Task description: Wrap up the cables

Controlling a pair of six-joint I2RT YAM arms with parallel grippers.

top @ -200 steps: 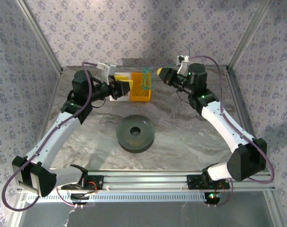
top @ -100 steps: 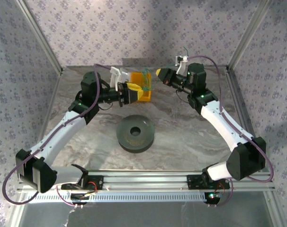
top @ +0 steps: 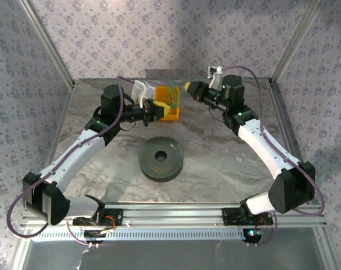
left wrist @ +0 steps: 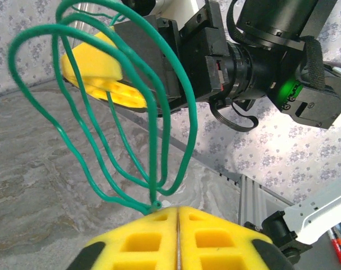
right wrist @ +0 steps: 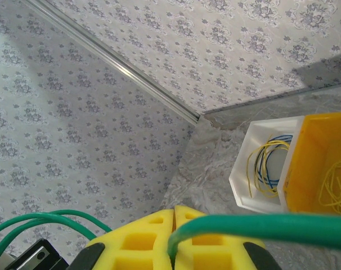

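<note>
The left claw (left wrist: 178,216) is clamped on the gathered base of the green cable (right wrist: 260,228), its loops held in air at 12 o'clock from the spool (top: 161,158). The right claw (right wrist: 173,216), pads together, pinches the same cable; coiling looks nearly done, with securing and putting away left.

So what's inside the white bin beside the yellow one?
Loose loops of thin yellow and blue wire lie in the white bin. Its right side is up against the yellow bin wall, not covered by it.
</note>
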